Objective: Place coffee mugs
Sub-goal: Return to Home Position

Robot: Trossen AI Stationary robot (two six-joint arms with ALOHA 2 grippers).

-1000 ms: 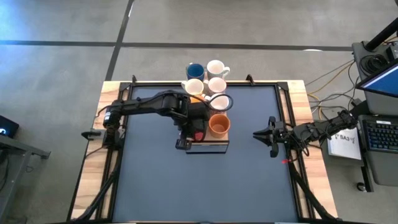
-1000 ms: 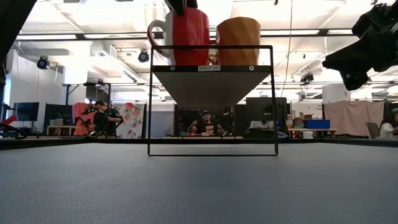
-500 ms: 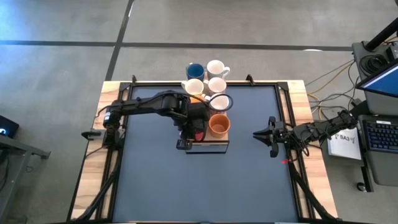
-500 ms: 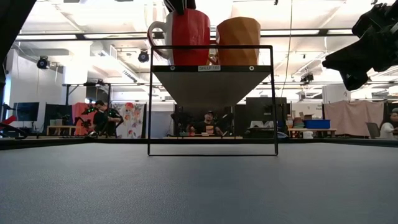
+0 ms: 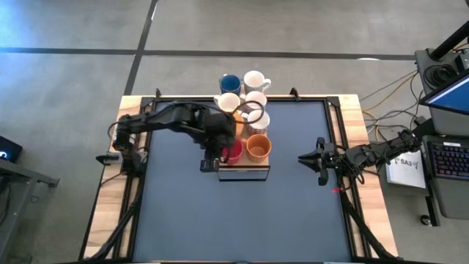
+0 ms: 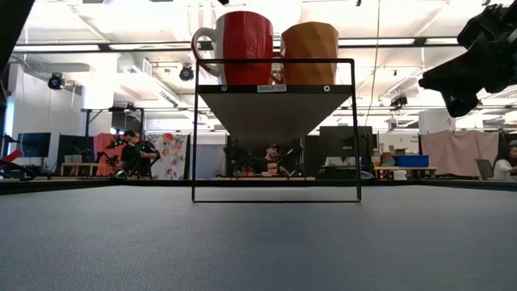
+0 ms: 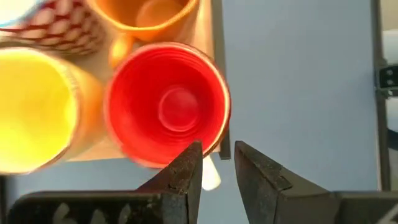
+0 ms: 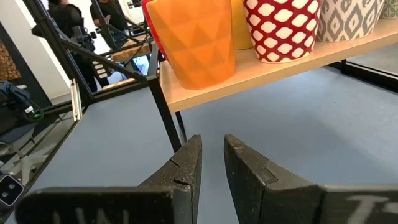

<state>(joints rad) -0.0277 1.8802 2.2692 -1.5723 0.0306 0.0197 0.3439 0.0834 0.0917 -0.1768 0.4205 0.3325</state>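
Note:
A red mug [image 7: 166, 106] stands upright by its base at the near end of a light-wood shelf [image 5: 245, 173], which a black wire frame [image 6: 275, 129] carries. A brown-orange mug [image 5: 257, 147] stands just to its right. My left gripper [image 7: 217, 154] hovers open above the red mug's near rim, pointing steeply down and clear of the mug; in the high view it [image 5: 222, 149] is at the mug's left. My right gripper [image 5: 300, 157] waits low at the table's right side, pointing at the shelf, its fingers [image 8: 186, 162] a little apart with nothing between them.
More mugs fill the shelf behind: a yellow one [image 7: 31, 112], a red-and-white patterned one [image 8: 280, 28], a grey-patterned one [image 8: 348, 18], cream and white ones [image 5: 229, 101], and a blue one [image 5: 230, 83] at the far end. Bare dark table [image 5: 242, 220] lies in front.
My left gripper has opened and let go of the red mug's rim. It has then risen and drawn back a little toward the table's left edge. The red mug stays upright on the shelf, now partly uncovered in the high view.

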